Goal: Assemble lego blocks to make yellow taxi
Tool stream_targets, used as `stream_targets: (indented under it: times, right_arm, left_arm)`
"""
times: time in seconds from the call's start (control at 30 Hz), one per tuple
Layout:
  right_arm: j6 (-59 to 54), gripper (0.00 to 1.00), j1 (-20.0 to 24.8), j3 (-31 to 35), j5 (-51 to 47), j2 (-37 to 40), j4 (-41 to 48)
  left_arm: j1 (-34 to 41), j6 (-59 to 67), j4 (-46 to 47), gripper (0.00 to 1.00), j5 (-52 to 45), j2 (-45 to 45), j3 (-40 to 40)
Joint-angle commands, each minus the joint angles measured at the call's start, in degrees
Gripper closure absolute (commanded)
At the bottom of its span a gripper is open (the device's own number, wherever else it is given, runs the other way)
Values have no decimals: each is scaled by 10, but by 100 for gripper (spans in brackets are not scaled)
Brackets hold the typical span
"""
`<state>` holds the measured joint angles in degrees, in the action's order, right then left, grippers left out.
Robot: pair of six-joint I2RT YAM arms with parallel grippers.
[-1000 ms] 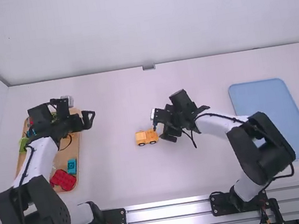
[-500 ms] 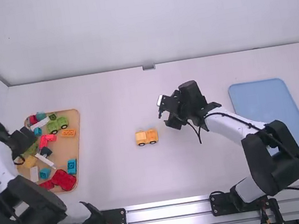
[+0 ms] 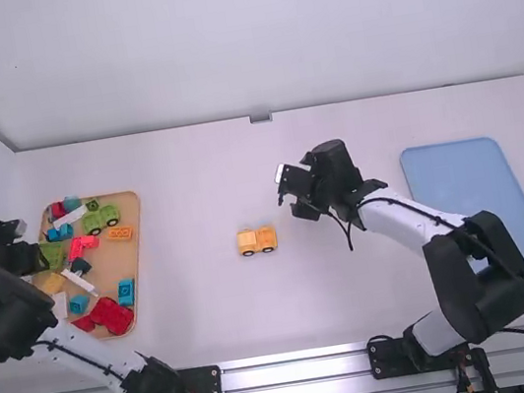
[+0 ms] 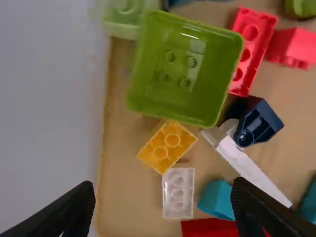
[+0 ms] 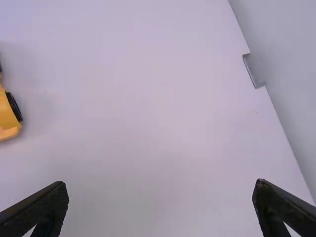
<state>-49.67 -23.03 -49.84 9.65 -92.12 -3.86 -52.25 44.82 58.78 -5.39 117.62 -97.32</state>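
My left gripper (image 3: 34, 254) is over the left edge of the wooden tray in the high view. Its own view shows the left gripper (image 4: 163, 205) open above the loose bricks, among them a yellow brick (image 4: 168, 146). An orange-yellow brick (image 3: 119, 234) lies in the tray's right part. Mid-table stands a small yellow vehicle (image 3: 257, 240) on black wheels, one end of it also at the edge of the right wrist view (image 5: 8, 116). Up and to the right of the vehicle is my right gripper (image 3: 284, 199); in its wrist view the right gripper (image 5: 160, 207) is open and empty.
The wooden tray (image 3: 140, 276) holds red, green, blue and white bricks, plus a green bin-shaped piece (image 4: 185, 66). A blue tray (image 3: 479, 212) lies at the right of the table. A wall rises behind the table's far edge.
The left arm has swung from over the tray to its left side and drawn back toward its base. The right gripper has backed up and right, away from the vehicle, which stayed put.
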Motion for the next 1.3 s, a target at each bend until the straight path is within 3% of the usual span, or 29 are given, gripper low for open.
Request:
stream_targets:
  times: [0.0,0.13,0.5,0.6,0.67,1.27]
  right_arm:
    - [3,1,3,4,-7,15,1]
    - [19,1,3,4,-7,15,0]
    - [18,1,3,4,-8,15,0]
    - [11,1,3,4,-7,15,-1]
    - [12,1,3,4,-8,15,-1]
    - [14,1,3,4,-12,15,-4]
  left_arm:
    - [5,158,5,27,3,6,3]
    - [2,236,-17,26,-28,6,29]
    - [1,240,-90,27,-14,6,95]
    - [-4,240,-109,29,-6,6,113]
    - [-11,240,-122,36,-6,6,123]
    - [-33,257,-148,40,-37,16,134]
